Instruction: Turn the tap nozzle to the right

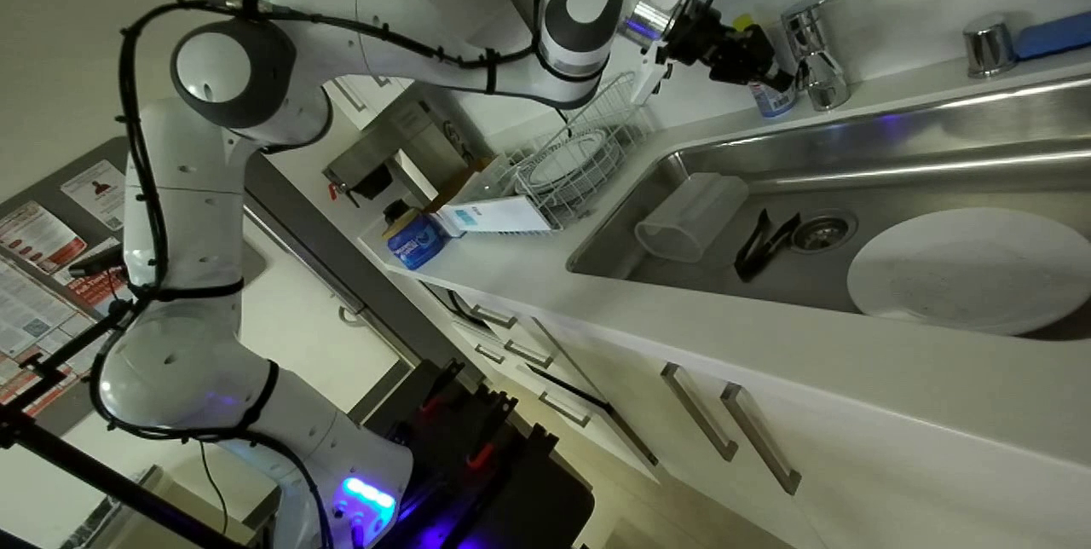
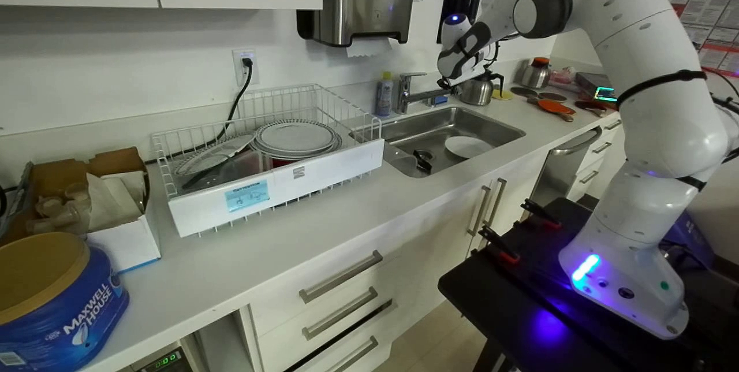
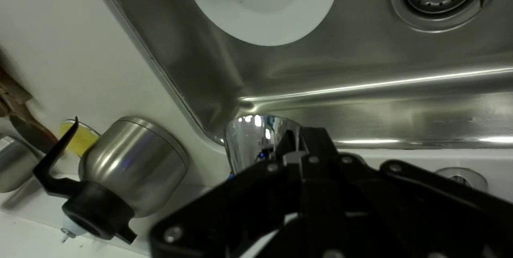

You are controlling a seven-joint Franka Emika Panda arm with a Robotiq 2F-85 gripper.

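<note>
The chrome tap [image 2: 403, 95] stands behind the sink. Its slim straight nozzle [image 2: 426, 96] runs to the right in an exterior view. The tap also shows in an exterior view [image 1: 805, 33], where the nozzle looks foreshortened. My gripper [image 1: 780, 76] is right beside the tap there, its tips at or touching the chrome. It also shows small and dark at the nozzle's far end [image 2: 445, 84]. In the wrist view the fingers [image 3: 298, 134] are together in front of a curved chrome surface [image 3: 250, 142]; I cannot tell which part it is. The gripper hides the rest.
A spray bottle [image 2: 384, 95] stands beside the tap. A steel kettle [image 3: 134, 166] and a short steel cylinder [image 1: 989, 46] with a blue sponge [image 1: 1054, 36] are nearby. The sink [image 1: 920, 170] holds a white plate [image 1: 972, 268]. A dish rack [image 2: 277, 181] stands left.
</note>
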